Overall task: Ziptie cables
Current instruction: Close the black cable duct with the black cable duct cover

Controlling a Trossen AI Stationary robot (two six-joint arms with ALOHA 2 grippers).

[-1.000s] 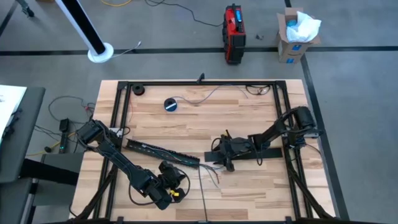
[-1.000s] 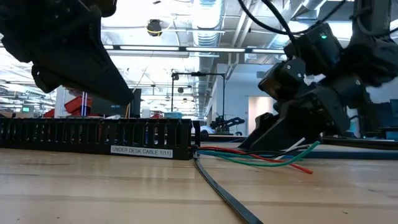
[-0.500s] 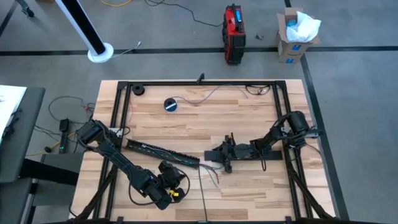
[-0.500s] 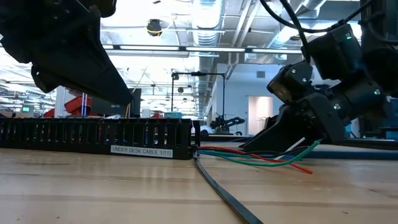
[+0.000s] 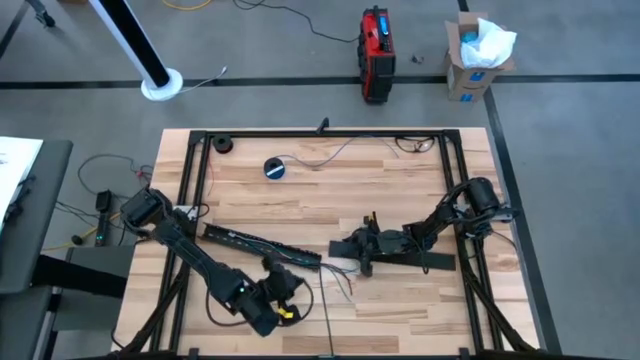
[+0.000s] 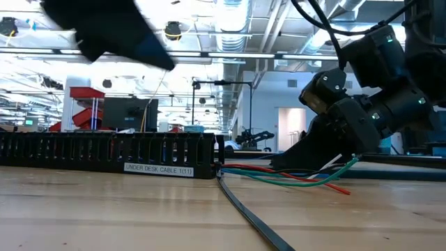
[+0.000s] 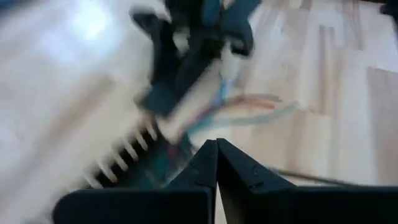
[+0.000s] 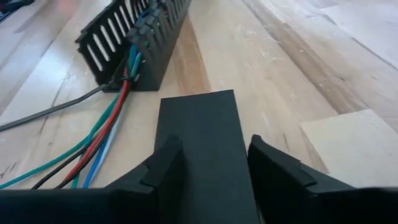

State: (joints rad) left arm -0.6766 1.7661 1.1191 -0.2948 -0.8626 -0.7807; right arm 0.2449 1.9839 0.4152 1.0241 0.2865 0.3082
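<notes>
A long black slotted plastic cable duct (image 5: 262, 245) is lying mid-frame on the wooden desk (image 5: 400, 190), thin coloured cables (image 6: 293, 178) spilling from its right end toward the right end effector (image 5: 352, 250); the left end effector (image 5: 285, 300) is sitting lower left.

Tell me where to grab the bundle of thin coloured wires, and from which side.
Grip the bundle of thin coloured wires just past the open end of the black slotted plastic duct, where they lie tight together before fanning out. Come from above, closing across the strands. The nearby right claw is open above a flat black strip; the left claw is shut.
</notes>
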